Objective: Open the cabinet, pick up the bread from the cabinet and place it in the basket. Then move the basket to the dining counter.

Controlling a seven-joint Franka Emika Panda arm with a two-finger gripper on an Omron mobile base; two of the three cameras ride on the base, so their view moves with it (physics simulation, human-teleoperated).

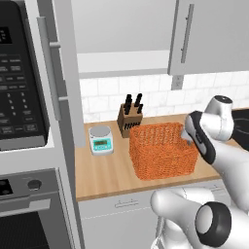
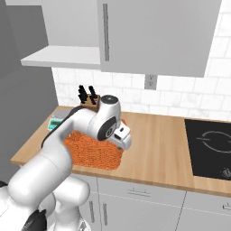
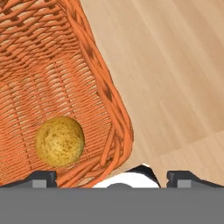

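Note:
The orange wicker basket [image 1: 163, 151] [image 2: 92, 151] stands on the wood worktop. A round golden bread roll [image 3: 59, 141] lies on its woven floor. My gripper [image 3: 116, 178] [image 2: 123, 143] hangs just above the basket's right rim [image 3: 114, 114], open, with one fingertip inside the basket and one outside. The fingers touch nothing. The cabinet [image 1: 121, 29] above stands open, its grey door [image 1: 65, 73] swung out to the left and its pale shelf [image 2: 63, 56] bare. The dining counter is out of view.
A knife block [image 1: 129, 119] and a small kitchen scale [image 1: 101, 140] sit behind and left of the basket. A shut wall cabinet [image 1: 209, 34] hangs at upper right. A black cooktop [image 2: 210, 146] lies to the right, and a microwave [image 1: 19, 73] and oven to the left.

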